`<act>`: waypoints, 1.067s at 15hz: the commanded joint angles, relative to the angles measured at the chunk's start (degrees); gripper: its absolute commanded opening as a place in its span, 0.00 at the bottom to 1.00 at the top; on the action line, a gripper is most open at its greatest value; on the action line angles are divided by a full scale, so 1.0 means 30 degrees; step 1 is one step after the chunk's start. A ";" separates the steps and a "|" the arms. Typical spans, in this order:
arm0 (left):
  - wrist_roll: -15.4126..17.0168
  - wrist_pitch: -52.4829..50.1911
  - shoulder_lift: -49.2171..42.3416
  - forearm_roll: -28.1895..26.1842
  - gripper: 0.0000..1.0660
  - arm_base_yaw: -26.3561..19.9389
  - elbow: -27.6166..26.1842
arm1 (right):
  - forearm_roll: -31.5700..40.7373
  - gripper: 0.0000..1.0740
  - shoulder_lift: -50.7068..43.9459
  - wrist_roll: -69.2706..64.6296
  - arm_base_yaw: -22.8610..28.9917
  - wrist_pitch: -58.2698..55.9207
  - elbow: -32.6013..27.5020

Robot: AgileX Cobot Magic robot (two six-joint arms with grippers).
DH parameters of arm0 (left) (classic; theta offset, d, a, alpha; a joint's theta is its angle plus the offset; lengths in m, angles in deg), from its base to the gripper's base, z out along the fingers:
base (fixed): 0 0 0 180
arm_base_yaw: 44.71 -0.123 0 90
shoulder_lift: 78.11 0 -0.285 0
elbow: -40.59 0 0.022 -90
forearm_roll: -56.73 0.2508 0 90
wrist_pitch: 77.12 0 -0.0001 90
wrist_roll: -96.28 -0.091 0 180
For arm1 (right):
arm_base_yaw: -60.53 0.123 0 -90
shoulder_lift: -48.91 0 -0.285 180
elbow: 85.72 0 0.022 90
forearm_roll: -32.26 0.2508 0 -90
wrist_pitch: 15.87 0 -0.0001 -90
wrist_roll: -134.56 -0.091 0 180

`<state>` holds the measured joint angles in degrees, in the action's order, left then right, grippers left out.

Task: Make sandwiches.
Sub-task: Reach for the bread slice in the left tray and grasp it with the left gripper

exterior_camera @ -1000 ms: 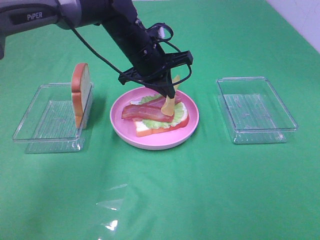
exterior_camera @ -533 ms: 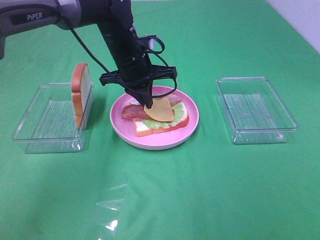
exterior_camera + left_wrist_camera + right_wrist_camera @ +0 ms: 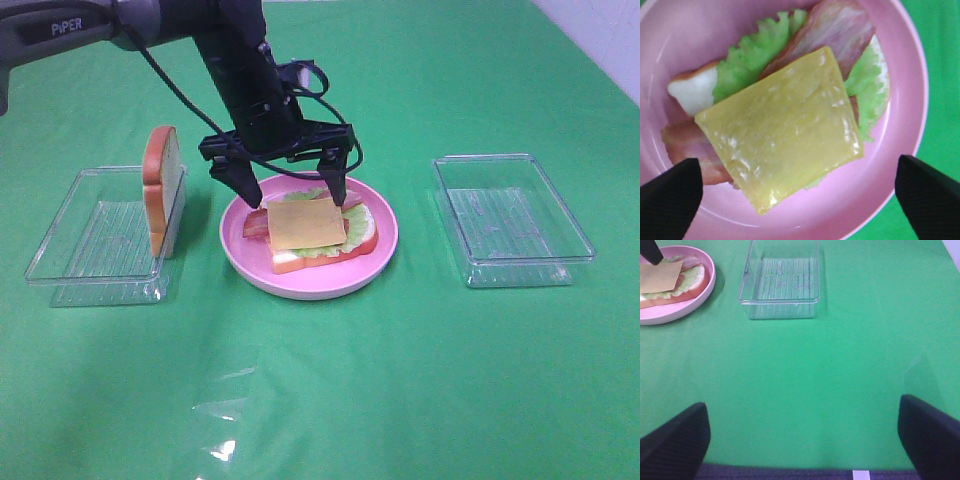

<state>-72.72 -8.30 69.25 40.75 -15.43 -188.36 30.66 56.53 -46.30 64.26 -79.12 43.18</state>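
Note:
The open-faced sandwich [image 3: 318, 240] lies on a round pink plate [image 3: 388, 236]: a white bread slice, green lettuce, bacon strips and a pale yellow cheese square [image 3: 305, 222] flat on top. My left gripper [image 3: 290, 190] hangs just above it, open, one finger on each side of the cheese and touching nothing. In the left wrist view the cheese [image 3: 785, 145] covers only part of the bacon [image 3: 840, 25] and lettuce [image 3: 750, 60]. Another bread slice [image 3: 163, 185] stands on edge in the left tray. My right gripper [image 3: 802, 440] is open over bare cloth.
A clear plastic tray [image 3: 95, 245] sits left of the plate and another clear tray [image 3: 510, 220] to its right, also seen as the clear tray [image 3: 780, 285] in the right wrist view. A green cloth covers the table.
My left gripper has opened and let go of the cheese, which hung tilted from its fingers before and now lies flat on the bacon. The right gripper has not moved.

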 commanded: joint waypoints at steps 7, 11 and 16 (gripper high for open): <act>0.0057 0.2254 -0.1814 0.2712 0.95 0.0057 -0.5233 | 0.0038 0.91 -0.0477 0.0172 -0.0095 0.0115 -0.0076; 0.0382 0.2254 -0.3934 0.3667 0.94 -0.1375 -0.3648 | 0.0038 0.91 -0.0477 0.0172 -0.0095 0.0115 -0.0076; 0.0401 0.2254 -0.6990 0.3839 0.94 -0.4717 0.1547 | 0.0038 0.91 -0.0477 0.0172 -0.0095 0.0115 -0.0076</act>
<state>-71.97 -7.44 48.80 52.89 -29.41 -184.41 30.66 56.53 -46.30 64.26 -79.12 43.18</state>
